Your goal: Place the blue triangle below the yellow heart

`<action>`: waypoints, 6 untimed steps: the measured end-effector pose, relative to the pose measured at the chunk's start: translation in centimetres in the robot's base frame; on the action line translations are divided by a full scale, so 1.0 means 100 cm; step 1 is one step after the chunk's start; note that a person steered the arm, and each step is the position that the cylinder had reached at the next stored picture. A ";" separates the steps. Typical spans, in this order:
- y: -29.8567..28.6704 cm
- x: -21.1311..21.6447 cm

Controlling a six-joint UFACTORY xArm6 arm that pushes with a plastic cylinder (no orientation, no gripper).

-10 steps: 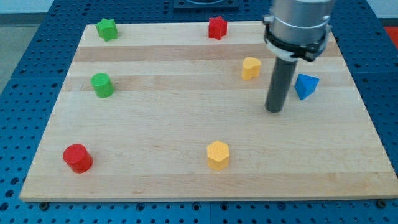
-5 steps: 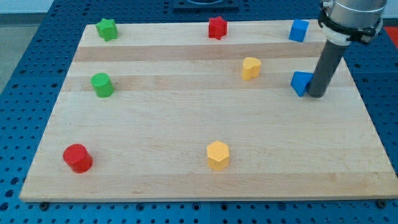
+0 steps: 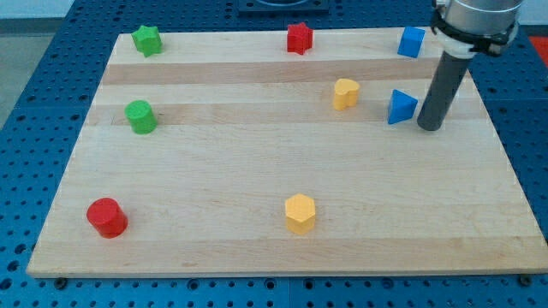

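The blue triangle (image 3: 401,107) lies on the wooden board at the view's right. The yellow heart (image 3: 345,93) sits a short way to its left and slightly higher in the view. My tip (image 3: 430,127) rests on the board just to the right of the blue triangle, close beside it; I cannot tell if they touch. The dark rod rises from there to the arm's grey body at the view's top right.
A blue cube (image 3: 412,42) sits at the top right, a red star (image 3: 299,38) at top centre, a green star (image 3: 147,39) at top left. A green cylinder (image 3: 140,116) is at left, a red cylinder (image 3: 107,216) at bottom left, a yellow hexagon (image 3: 300,213) at bottom centre.
My tip swung from the triangle's left side round to its right side, then edged left. The blue triangle has shifted left, toward the yellow heart, and turned.
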State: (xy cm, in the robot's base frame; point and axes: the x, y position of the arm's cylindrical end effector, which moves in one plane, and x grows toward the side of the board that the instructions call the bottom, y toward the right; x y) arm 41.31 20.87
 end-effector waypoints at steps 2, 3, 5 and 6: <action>-0.018 -0.022; -0.039 -0.022; -0.065 -0.022; -0.063 -0.022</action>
